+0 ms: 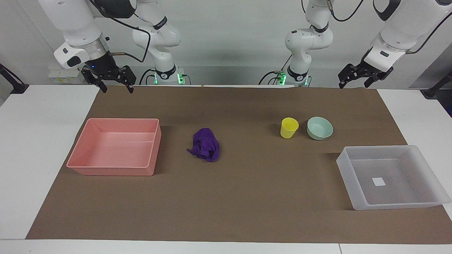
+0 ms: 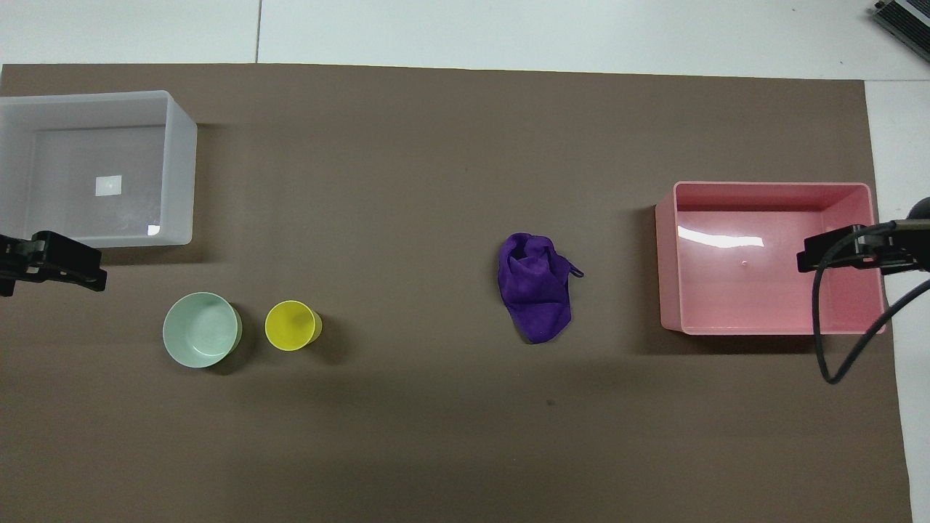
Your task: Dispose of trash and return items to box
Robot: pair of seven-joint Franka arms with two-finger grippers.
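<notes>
Yellow cup (image 2: 292,326) beside mint bowl (image 2: 201,329) (both upright)

Wrinkly purple cloth (image 1: 205,144); glossy pink plastic tray (image 1: 148,165); translucent plastic box (image 1: 356,176); matt brown mat (image 1: 254,190), perhaps paper.

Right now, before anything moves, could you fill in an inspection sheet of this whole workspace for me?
Surface: brown mat on a white table.
Job's things: purple fabric wad lies mid-mat; yellow cup and mint-green bowl stand upright, side by side, apart; translucent box, holding only a white sticker, sits at the left arm's end.
Clutter: pink tray at the right arm's end, nothing in it.
Grippers: left gripper and right gripper wait raised over the mat's left and right ends, holding nothing.
Cables: black leads hang along the arms.
Surroundings: pale wall.
</notes>
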